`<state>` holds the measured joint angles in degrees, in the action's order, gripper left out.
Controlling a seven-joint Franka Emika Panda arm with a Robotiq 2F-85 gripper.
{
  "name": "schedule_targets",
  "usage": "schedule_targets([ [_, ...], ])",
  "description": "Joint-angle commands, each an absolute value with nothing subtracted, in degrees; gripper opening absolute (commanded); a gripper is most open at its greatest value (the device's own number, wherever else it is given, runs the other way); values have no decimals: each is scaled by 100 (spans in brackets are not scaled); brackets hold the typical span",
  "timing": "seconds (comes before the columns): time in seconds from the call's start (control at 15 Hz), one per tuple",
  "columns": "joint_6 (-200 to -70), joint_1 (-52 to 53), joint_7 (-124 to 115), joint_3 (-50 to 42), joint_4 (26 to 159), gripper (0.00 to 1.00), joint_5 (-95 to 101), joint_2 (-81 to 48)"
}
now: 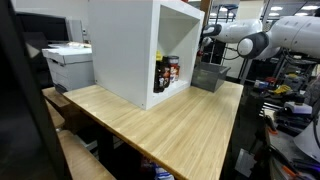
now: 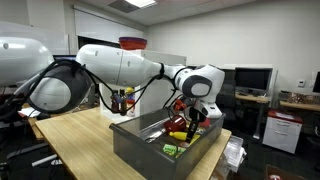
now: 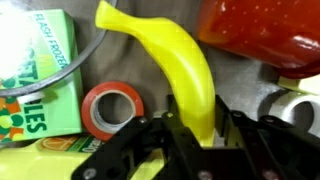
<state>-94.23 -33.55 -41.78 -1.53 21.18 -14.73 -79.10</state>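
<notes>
Wrist view: the banana [image 3: 185, 70], judged light and slippery, is clenched between the jaws at its thickest part, a sound hold.

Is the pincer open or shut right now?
Shut on the banana: in the wrist view the pincer has both fingers against its sides.

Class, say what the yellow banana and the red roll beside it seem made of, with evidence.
Banana: probably moulded plastic; its yellow skin is uniform, smooth and glossy. Roll: likely wound red plastic tape, smooth with a slight sheen; the blur leaves this open.
</notes>
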Motion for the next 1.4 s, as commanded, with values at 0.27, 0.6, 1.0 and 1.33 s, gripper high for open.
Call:
schedule_targets([
  [0.27,-9336,-3358,-3705,-122,2275,12,-1314,-7616],
  [0.6,-8978,-3388,-3298,-153,2320,12,-1246,-7449],
  [1.0,-8464,-3448,-2995,-208,2317,12,-1140,-7190],
  [1.33,-8267,-3462,-2942,-295,2289,12,-1087,-6998],
])
